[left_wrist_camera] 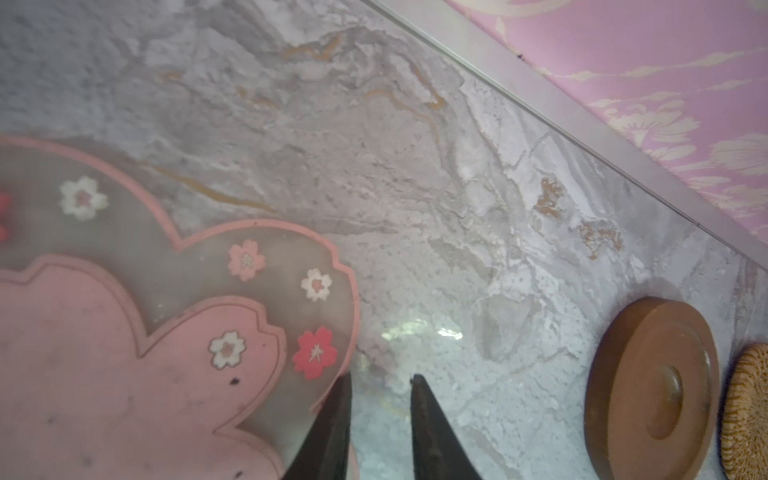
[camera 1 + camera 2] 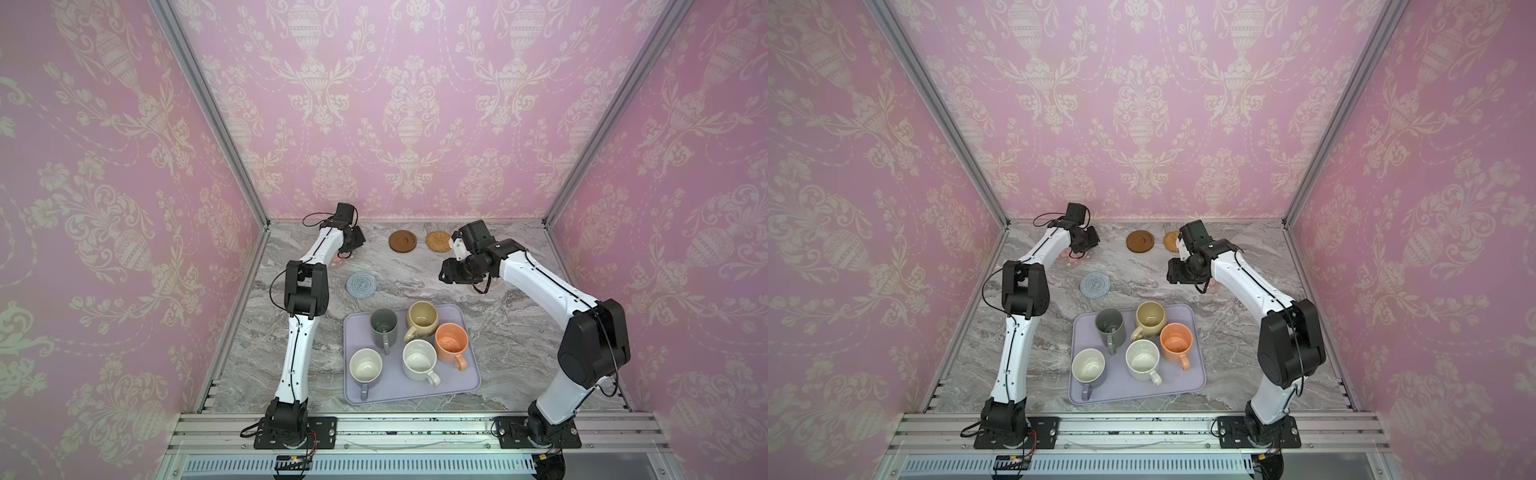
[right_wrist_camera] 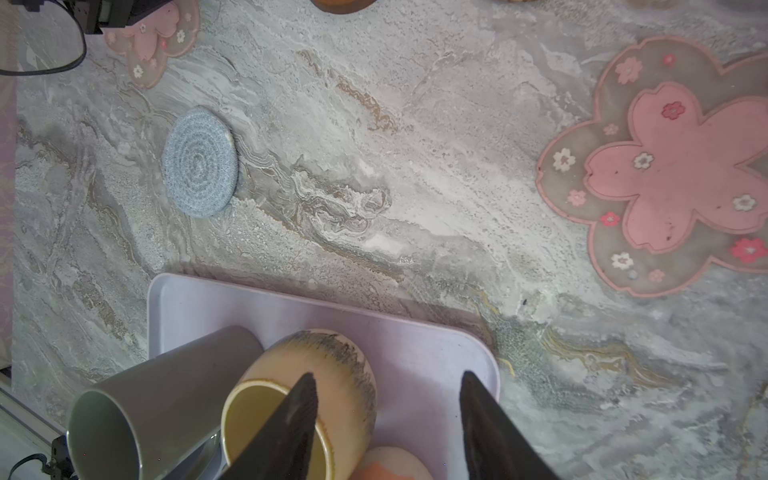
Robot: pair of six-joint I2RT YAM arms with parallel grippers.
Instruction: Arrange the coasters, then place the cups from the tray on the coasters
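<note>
Left wrist — left gripper [image 1: 381, 376] ajar by translucent flower coaster [image 1: 124, 332] | right gripper [image 3: 388, 374] spread

Right wrist view. My right gripper [image 3: 386, 399] hangs with its jaws apart and empty over the tray [image 3: 415, 345]. The beige cup [image 3: 332, 365] and dark grey cup [image 3: 166, 386] stand side by side. On the worktop [image 3: 374, 166] the blue crocheted coaster [image 3: 199, 162] and pink flower coaster [image 3: 673, 166] lie well apart.

Soft even light; blurred wrist-view foregrounds.
</note>
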